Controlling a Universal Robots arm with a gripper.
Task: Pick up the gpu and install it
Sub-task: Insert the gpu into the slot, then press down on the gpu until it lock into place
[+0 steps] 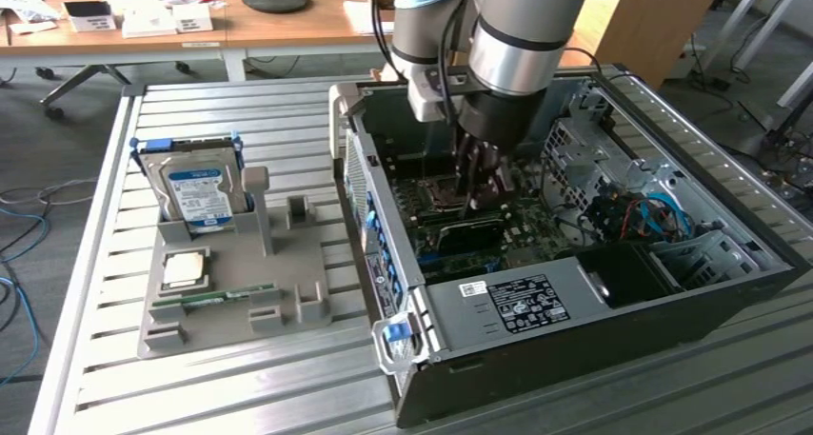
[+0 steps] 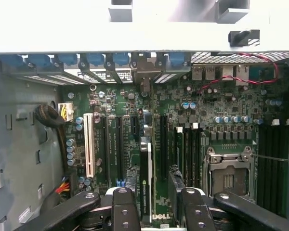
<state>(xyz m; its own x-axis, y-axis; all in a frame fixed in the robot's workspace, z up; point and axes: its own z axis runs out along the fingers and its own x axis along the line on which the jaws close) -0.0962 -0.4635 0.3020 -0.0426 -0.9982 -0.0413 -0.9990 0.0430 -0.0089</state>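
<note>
My wrist view shows the graphics card upright on the motherboard between released fingers; outside, it is in plain view inside the case, just below the gripper.

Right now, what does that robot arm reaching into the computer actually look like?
The arm is a thick, round silver-grey tube with a black band around it and a pale blue cap at a joint. A black cable runs down beside it. The gripper at its end is dark, and its black fingers are jointed metal links with round silver bolts.
</note>
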